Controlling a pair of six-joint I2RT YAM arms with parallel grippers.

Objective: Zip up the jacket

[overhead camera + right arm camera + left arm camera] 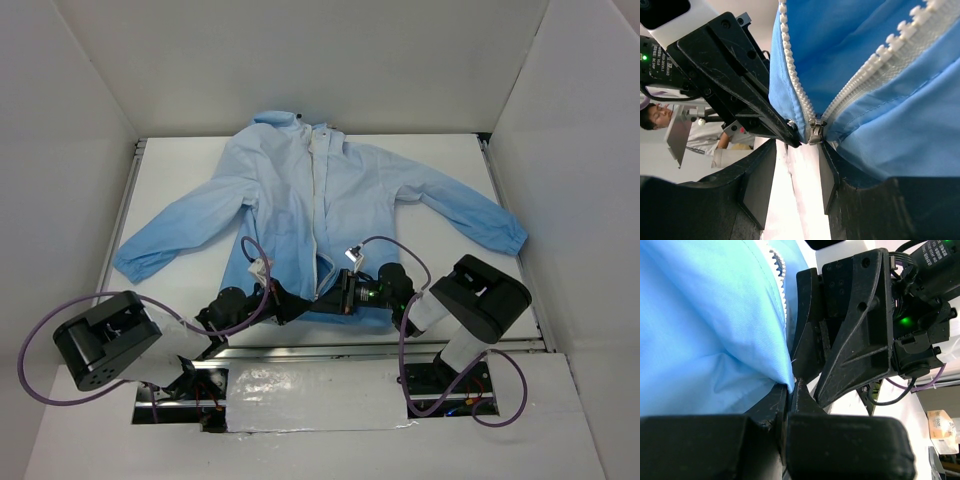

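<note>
1. Nearest the overhead camera sit the left arm (105, 345) and the right arm (480, 300), both reaching in to the near hem of the jacket (290, 190). The jacket lies flat on the desk (440, 150), front up, collar at the far side, sleeves spread. Its zipper (322, 190) is open along most of the front. The left fingers (300, 302) and right fingers (335, 290) meet at its near end.

2. Left wrist view: the left fingers are closed on the blue hem corner of the panel on their own side, with the teeth (779, 265) running away just beside the pinch. The right fingers' housing stands close opposite. This pinch is the anchor. Hold it firm and raised above the desk so that the strip is taut.

3. Right wrist view: the right fingers stand partly apart with nothing clamped between them. The slider (816, 131) sits just past their tips, where the two tooth rows converge. Whether a pad touches it cannot be told, and no pull tab can be made out.

4. Judged procedure: advance slightly, close squarely on the slider, then draw it straight along the teeth toward the collar.

5. Likely faults: fabric bunching ahead of the slider, or the hem slipping from the anchor.
</note>
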